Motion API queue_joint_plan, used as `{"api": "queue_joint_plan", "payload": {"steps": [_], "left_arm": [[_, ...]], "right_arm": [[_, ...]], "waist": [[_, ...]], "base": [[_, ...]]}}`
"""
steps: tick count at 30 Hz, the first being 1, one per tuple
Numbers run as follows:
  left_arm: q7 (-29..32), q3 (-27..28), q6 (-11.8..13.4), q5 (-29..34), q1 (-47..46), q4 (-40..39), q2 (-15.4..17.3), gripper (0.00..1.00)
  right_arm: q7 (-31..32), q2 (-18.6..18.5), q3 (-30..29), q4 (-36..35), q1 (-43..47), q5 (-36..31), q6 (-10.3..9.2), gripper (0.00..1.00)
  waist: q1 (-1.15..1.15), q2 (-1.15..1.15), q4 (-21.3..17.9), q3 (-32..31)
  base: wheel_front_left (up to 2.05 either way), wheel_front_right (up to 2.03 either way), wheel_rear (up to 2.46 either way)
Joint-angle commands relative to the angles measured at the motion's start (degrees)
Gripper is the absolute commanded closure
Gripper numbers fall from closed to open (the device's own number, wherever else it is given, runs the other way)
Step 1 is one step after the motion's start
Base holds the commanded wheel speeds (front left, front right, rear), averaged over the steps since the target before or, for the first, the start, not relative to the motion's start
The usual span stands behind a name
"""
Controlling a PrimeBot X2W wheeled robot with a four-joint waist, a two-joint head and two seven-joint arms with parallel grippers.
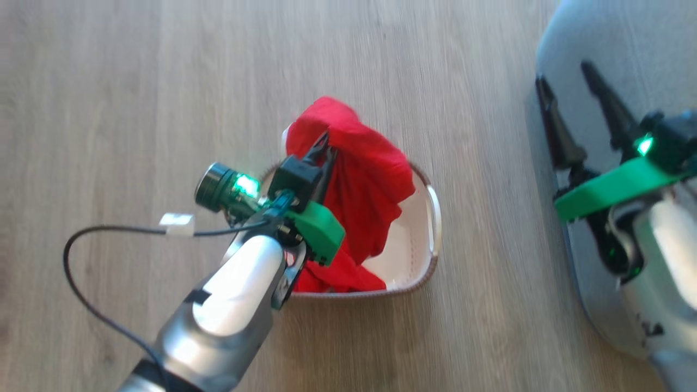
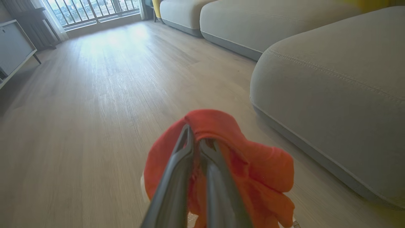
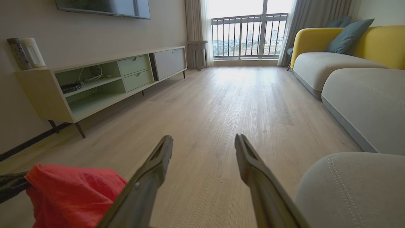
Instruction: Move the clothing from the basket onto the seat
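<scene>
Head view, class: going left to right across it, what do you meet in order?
Thin black cable, bright red fabric clothing pinched by the left gripper, bare pale wooden floor, grey upholstered seat.

We are looking at bright red clothing [image 1: 370, 174], a cream-white basket [image 1: 409, 245] with a brown woven-look rim, a grey seat [image 1: 599, 43] carrying a line of pale stitching, and a pale wood-grain floor [image 1: 136, 109].
</scene>
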Motion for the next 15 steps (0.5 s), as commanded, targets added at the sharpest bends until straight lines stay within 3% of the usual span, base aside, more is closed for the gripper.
{"api": "queue_joint_plan", "payload": {"steps": [1, 15], "left_arm": [[-0.7, 3.3, -0.5, 0.9, 0.2, -3.0, 0.6, 1.0], [-0.7, 11.6, -5.2, 6.3, 1.5, -15.2, 0.5, 1.0]], "right_arm": [[-0.3, 0.3, -0.2, -1.0, 1.7, -0.2, -0.01, 0.0], [-0.3, 3.0, -1.4, 1.3, 8.2, -2.1, -0.01, 0.0]], "waist": [[0.01, -0.01, 1.3, -3.6], [0.01, -0.01, 1.7, -9.8]], "base": [[0.0, 0.0, 0.0], [0.0, 0.0, 0.0]]}}
